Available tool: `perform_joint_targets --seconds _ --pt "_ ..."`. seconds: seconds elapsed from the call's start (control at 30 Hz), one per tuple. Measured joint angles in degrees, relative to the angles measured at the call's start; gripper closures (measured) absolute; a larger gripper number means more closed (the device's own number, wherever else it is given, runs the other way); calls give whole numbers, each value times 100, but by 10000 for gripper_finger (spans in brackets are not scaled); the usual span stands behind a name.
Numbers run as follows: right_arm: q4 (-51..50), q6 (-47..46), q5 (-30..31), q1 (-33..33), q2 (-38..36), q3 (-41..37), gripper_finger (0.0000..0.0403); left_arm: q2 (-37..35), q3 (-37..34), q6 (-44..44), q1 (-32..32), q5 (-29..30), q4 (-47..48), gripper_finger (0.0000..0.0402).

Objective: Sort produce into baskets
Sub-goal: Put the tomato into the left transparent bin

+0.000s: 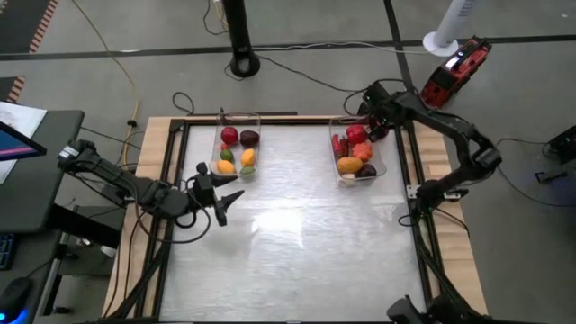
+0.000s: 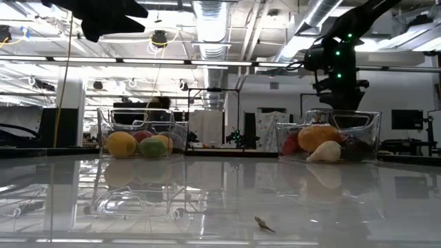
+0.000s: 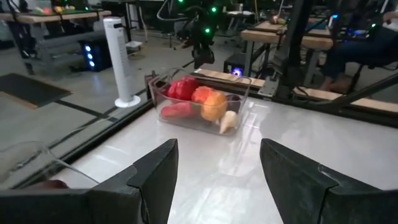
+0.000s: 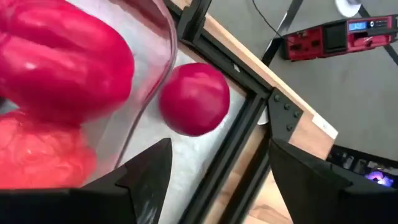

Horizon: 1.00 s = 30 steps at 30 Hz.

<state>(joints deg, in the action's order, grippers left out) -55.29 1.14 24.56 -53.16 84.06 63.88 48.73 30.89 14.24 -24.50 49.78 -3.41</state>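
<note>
Right end effector (image 4: 214, 165) fingers spread wide over a red ball (image 4: 194, 98) just outside the right basket (image 1: 358, 148).

That red ball lies on the counter (image 1: 297, 243) at its far right corner, beside the basket's clear wall, with the right end effector holding nothing. Inside this basket sit a big red pepper (image 4: 59, 53), an orange piece (image 1: 349, 165), a dark purple piece (image 1: 367, 170), a white piece (image 2: 325, 152) and more red ones. Across the counter, the left basket (image 1: 238, 147) holds a red piece (image 1: 229, 135), a dark purple one (image 1: 249, 139), plus yellow-orange (image 1: 247, 157) and green (image 1: 227, 155) pieces. Near it hovers the left end effector (image 1: 225, 193), fingers apart and empty. Outside the counter, on the floor, lies a red-and-black device (image 1: 455, 70).
</note>
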Motion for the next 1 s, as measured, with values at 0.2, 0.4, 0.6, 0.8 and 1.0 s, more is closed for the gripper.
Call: perform_joint_targets --seconds 0.2,0.4,0.6,0.8,1.0 --pt "-543 1097 107 -20 395 458 112 0 63 -505 201 4 10 187" --pt "-798 2144 308 34 815 579 112 -2 357 -1517 417 13 -4 187" --pt "-809 2723 388 99 1144 579 112 -2 402 -2543 429 11 123 187" --pt "-616 2881 287 -24 1281 581 106 -2 402 -2755 429 7 494 187" --pt "-572 2940 -101 -212 1285 579 48 -2 402 -2650 421 -15 889 187"
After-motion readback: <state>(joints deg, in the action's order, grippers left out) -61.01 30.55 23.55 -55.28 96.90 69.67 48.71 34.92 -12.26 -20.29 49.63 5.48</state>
